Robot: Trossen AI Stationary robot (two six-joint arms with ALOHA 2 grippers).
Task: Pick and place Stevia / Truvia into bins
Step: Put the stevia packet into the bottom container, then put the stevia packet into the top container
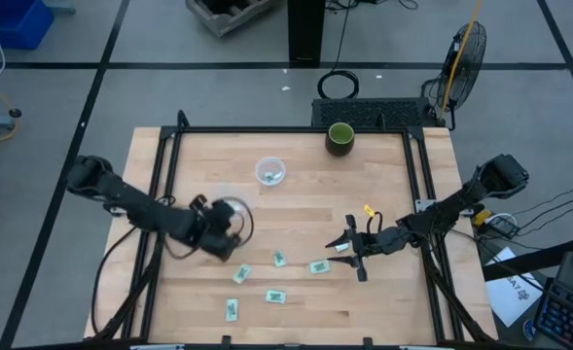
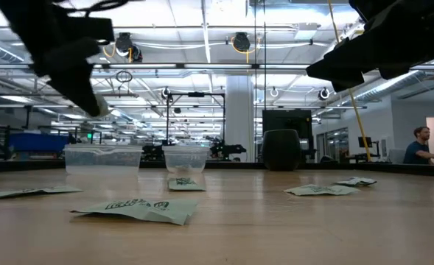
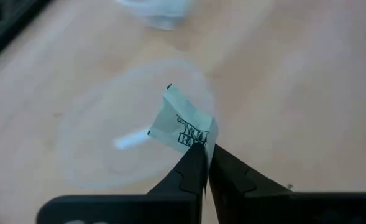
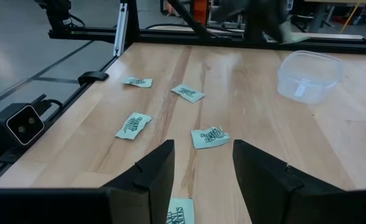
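Left tool (image 3: pixel 204 163) pinches a sachet (image 3: pixel 184 124) over the clear tub (image 3: pixel 83 149) — wrist view only; right tool (image 4: pixel 202 163) gapes.

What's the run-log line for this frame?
left gripper: shut on sachet, above clear tub | right gripper: open, over loose sachets

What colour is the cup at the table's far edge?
Dark green cup, clearest in the high view.

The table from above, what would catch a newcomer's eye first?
The left gripper, shut on a green-printed sachet, holds it above the clear tub on the table's left side. The right gripper is open over the loose sachets scattered along the near edge. A dark green cup stands alone at the far edge.
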